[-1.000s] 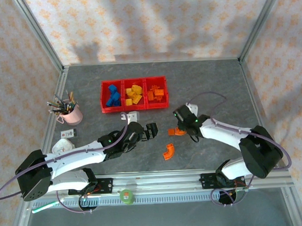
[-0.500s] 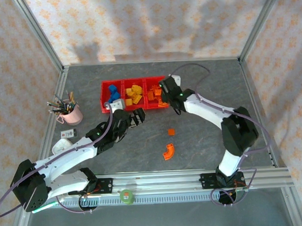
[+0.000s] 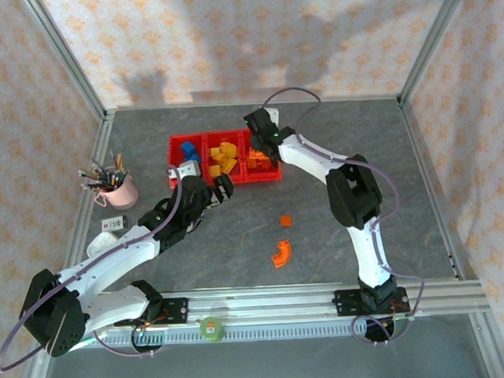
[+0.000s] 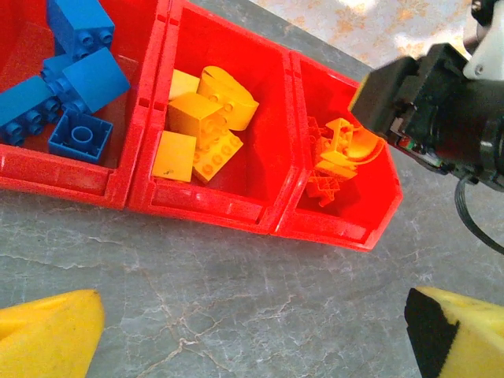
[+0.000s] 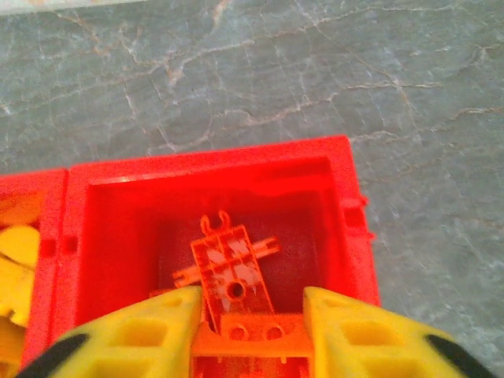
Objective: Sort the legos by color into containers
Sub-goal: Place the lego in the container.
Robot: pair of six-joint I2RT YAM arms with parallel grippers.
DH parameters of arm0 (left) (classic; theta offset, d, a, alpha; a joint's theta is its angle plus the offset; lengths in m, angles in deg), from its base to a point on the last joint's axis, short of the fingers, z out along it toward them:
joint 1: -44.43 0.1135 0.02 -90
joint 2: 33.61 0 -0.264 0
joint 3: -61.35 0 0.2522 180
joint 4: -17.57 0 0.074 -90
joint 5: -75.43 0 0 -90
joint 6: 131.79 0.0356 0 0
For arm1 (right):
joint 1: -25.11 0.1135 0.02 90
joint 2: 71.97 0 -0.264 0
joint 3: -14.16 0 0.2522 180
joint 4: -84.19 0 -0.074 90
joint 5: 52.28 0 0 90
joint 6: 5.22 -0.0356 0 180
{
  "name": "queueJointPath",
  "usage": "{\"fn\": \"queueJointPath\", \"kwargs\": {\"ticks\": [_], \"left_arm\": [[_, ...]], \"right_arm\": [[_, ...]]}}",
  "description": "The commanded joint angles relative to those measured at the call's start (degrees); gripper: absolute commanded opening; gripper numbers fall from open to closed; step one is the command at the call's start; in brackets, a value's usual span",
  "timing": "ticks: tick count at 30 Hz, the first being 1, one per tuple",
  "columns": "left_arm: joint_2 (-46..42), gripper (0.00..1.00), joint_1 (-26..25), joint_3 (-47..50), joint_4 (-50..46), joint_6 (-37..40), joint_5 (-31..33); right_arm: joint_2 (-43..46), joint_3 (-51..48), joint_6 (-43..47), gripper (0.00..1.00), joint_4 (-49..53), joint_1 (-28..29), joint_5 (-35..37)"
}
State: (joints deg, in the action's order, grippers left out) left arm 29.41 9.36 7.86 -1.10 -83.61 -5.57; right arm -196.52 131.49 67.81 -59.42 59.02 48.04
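right tool (image 5: 250,305) now over the orange bin (image 5: 351,213), up from mid-worktop (image 5: 236,79), clamped on an orange lego (image 5: 249,340); i'll drop it.

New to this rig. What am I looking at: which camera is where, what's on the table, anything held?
Two robot arms, left arm and right arm, are bolted at the table's near edge, each ending in a two-finger gripper. The wide picture comes from a fixed camera above and behind them; each close-up from a wrist camera. A red three-bin tray holds blue bricks, yellow bricks and orange bricks, sorted by colour. Loose: an orange square, an orange arch, a pink cup of pens. The left gripper is open, empty. The right gripper holds an orange brick over the orange bin.
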Motion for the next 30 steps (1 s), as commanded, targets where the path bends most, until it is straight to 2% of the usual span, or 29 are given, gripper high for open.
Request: {"fn": "queueJointPath", "kwargs": {"ticks": [1,7,16,22,30], "left_arm": [[-0.18,0.99,0.66,-2.19,-0.80,1.57,-0.64],[-1.69,0.99,0.70,-2.22,-2.03,1.57,-1.03],[-5.77,0.99,-0.02,1.57,-2.23,0.09,-5.60],[-7.91,0.99,-4.48,4.94,-1.60,-2.16,-4.50],[-7.40,0.99,-11.78,7.42,-1.20,-5.47,-1.79]], "right_arm": [[-2.16,5.27,2.02,0.50,3.84,-0.14,2.53],[2.60,2.55,1.84,0.59,4.30,0.06,2.17],[22.42,-23.48,-1.25,0.73,-0.26,1.84,-1.37],[33.35,-38.62,-4.91,0.79,-1.38,4.97,-1.22],[41.54,-50.75,-9.52,0.82,-0.31,8.89,-1.83]]}}
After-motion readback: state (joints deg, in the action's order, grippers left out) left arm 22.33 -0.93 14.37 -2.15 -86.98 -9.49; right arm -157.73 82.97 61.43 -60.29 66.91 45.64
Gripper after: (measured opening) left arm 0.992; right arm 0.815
